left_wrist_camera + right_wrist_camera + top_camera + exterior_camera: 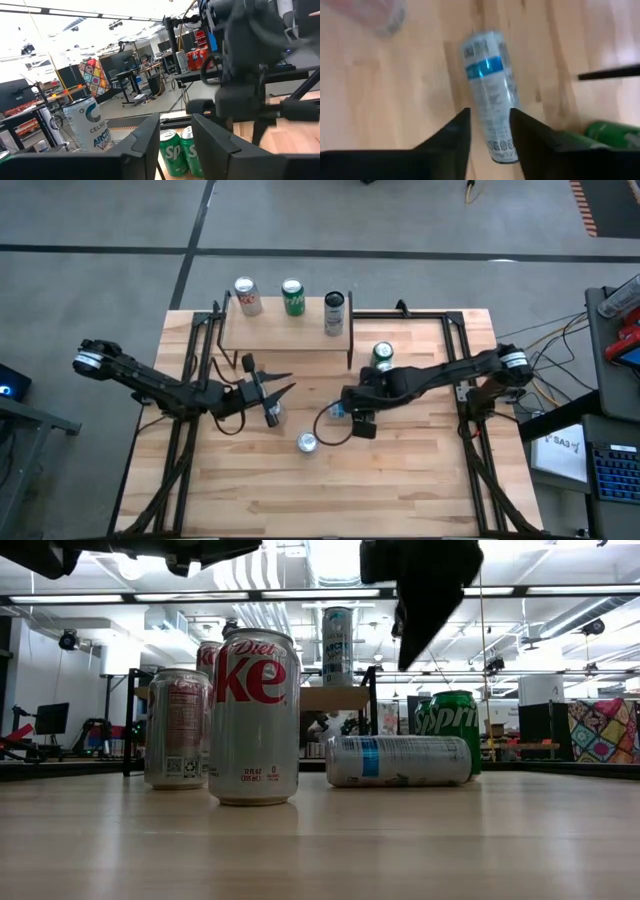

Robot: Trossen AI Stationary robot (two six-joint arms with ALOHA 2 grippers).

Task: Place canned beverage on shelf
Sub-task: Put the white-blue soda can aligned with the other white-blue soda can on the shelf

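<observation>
The shelf [285, 330] stands at the table's far side and bears three upright cans: a Diet Coke [245, 295], a Sprite [292, 297] and a slim can [334, 313]. A slim white-and-blue can [487, 95] lies on its side on the table [398, 760]. My right gripper [490, 112] hangs open above it, pointing steeply down, clear of it [425, 635]. My left gripper [176, 120] is open and held level left of centre [268, 385], with nothing between its fingers. Just beside it an upright Diet Coke can [272, 415] stands on the table.
Another Diet Coke can [307, 442] stands upright toward the near edge, large in the low view [253, 715]. Two green Sprite cans stand right of the shelf, under the right arm. The near edge of the table [330, 500] holds nothing.
</observation>
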